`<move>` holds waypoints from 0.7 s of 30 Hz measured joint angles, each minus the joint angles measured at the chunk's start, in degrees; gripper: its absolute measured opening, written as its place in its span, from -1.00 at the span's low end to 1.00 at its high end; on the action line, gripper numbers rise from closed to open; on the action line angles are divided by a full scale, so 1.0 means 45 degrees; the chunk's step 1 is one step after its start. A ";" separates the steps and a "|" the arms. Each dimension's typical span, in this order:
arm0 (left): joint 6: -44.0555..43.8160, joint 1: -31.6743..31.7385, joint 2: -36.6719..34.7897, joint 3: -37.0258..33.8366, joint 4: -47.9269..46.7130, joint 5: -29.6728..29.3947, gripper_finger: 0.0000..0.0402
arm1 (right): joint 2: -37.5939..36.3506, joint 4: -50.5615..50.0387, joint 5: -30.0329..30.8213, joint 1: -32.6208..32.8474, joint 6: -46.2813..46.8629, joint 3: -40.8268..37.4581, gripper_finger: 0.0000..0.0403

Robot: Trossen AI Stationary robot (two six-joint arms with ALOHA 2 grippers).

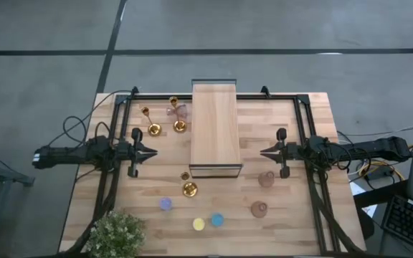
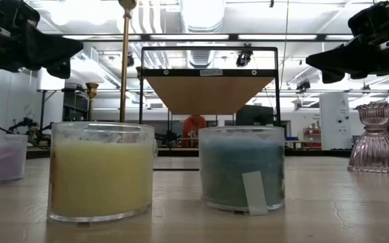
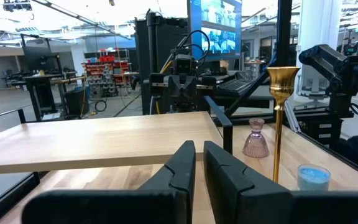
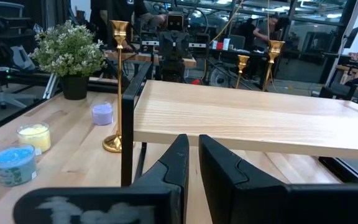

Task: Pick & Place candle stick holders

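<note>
Three gold holders stand on their round bases: two at the far left point(image 1: 154, 129) point(image 1: 180, 126) and one by the wooden block's near end point(image 1: 189, 188). One pink holder point(image 1: 181, 111) lies on its side at the far left, and two more point(image 1: 267, 179) point(image 1: 259, 208) stand at the near right. The purple point(image 1: 165, 203), yellow point(image 1: 199, 224) and blue point(image 1: 216, 219) cups sit near the front edge. My left gripper point(image 1: 153, 151) is shut and empty, left of the block. My right gripper point(image 1: 264, 152) is shut and empty, right of the block. Both point at the block, above the table.
A long light-wood block on a dark frame point(image 1: 216, 129) stands in the table's middle, between the grippers. A green plant point(image 1: 117, 233) sits at the near left corner. Black frame rails point(image 1: 303, 129) run along the table's left and right sides.
</note>
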 joint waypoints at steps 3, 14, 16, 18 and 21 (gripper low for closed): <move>0.0000 -0.0001 0.0000 0.0000 0.0005 0.0002 -0.82 | -0.0027 0.0062 0.0005 0.0004 -0.0092 -0.0004 -0.83; 0.0000 0.0000 0.0000 0.0000 0.0001 -0.0003 -0.82 | -0.0026 0.2070 -0.0039 -0.0006 0.5418 -0.0004 -0.83; 0.0000 0.0000 0.0000 0.0000 0.0003 -0.0003 -0.82 | -0.0029 0.2529 -0.0041 0.0004 0.6516 -0.0001 -0.83; 0.0000 0.0000 0.0000 0.0000 0.0000 -0.0001 -0.82 | -0.0022 0.2890 -0.0054 0.0009 0.7733 -0.0002 -0.83; 0.0000 0.0000 0.0001 0.0000 0.0000 -0.0003 -0.82 | 0.0216 0.3430 -0.0422 0.0360 0.8609 0.0075 -0.83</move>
